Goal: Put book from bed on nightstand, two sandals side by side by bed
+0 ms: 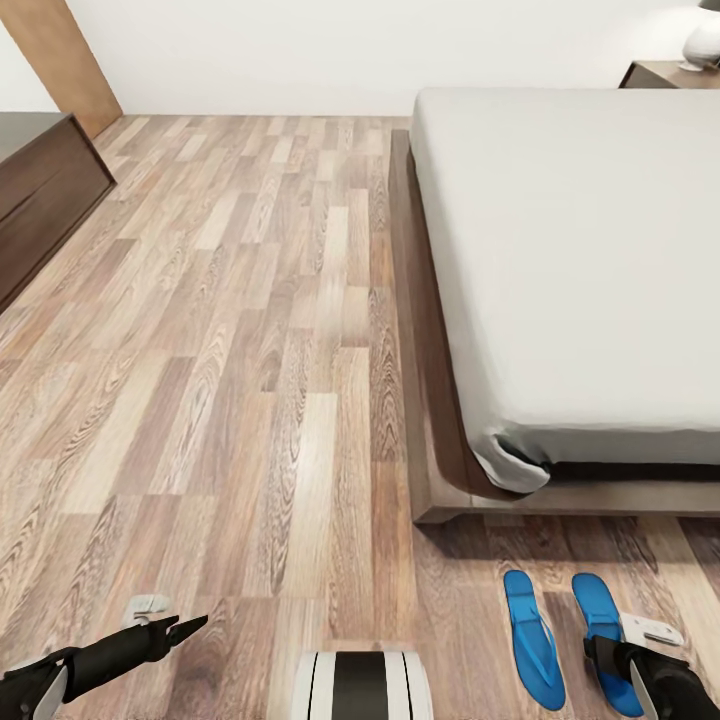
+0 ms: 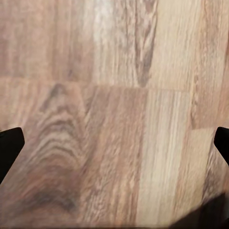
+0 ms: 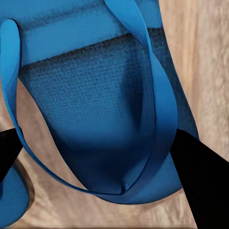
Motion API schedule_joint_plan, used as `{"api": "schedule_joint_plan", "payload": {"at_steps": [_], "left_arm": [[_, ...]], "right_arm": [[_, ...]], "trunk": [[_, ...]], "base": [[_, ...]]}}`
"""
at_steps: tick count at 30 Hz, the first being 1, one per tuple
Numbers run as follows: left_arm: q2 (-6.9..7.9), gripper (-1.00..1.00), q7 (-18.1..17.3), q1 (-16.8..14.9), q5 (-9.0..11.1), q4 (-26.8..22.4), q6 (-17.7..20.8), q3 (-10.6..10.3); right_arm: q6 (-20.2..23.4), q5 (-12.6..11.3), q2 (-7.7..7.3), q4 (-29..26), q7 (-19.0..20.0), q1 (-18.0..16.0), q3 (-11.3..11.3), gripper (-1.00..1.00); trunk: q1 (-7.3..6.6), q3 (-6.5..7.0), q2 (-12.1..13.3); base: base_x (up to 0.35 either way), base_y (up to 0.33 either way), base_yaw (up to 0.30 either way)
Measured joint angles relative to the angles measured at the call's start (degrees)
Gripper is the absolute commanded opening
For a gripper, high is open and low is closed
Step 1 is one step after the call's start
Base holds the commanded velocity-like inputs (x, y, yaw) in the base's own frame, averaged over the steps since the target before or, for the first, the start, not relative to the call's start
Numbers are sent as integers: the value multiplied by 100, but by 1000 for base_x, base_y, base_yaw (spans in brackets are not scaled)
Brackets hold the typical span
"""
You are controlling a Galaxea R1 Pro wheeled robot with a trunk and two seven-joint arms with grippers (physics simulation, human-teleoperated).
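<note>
Head view: the bed, with a dark brown frame and off-white mattress, occupies the right half of the frame on the wood-plank floor. A nightstand stands beyond the far corner of the bed and carries a white lamp base. A dark wooden cabinet stands at the left edge. The two blue sandals lie side by side on the floor just in front of the foot of the bed: the left sandal lies free, and the right sandal is partly covered by the right gripper, which sits directly over it. The left gripper hangs low over bare floor, well apart from the sandals. Left wrist view: both dark fingertips sit at opposite edges of the frame with only plank floor between them; the left gripper is spread wide and holds nothing. Right wrist view: the right sandal lies close under the camera, its strap crossing the sole. One dark finger overlaps the sandal's edge and the other sits at the opposite edge; whether the right gripper grasps the sandal or is released cannot be determined.
</note>
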Motion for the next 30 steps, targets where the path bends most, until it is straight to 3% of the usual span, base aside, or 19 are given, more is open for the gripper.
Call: {"api": "schedule_joint_plan", "payload": {"at_steps": [7,14,21,30], "left_arm": [[0,100,0,0,0,0,0,0],[0,100,3,0,0,0,0,1],[0,100,9,0,0,0,0,1],[0,100,0,0,0,0,0,0]], "right_arm": [[-41,-8,0,6,0,0,5,-100],[-763,-13,-1,32,5,0,12,-100],[-816,-14,1,44,10,0,13,-100],[-743,-9,12,23,9,0,3,-100]], "trunk": [[18,-155,-9],[23,-200,-12],[23,-200,-12],[46,-399,-24]], "base": [[0,0,0],[0,0,0],[0,0,0],[0,0,0]]}}
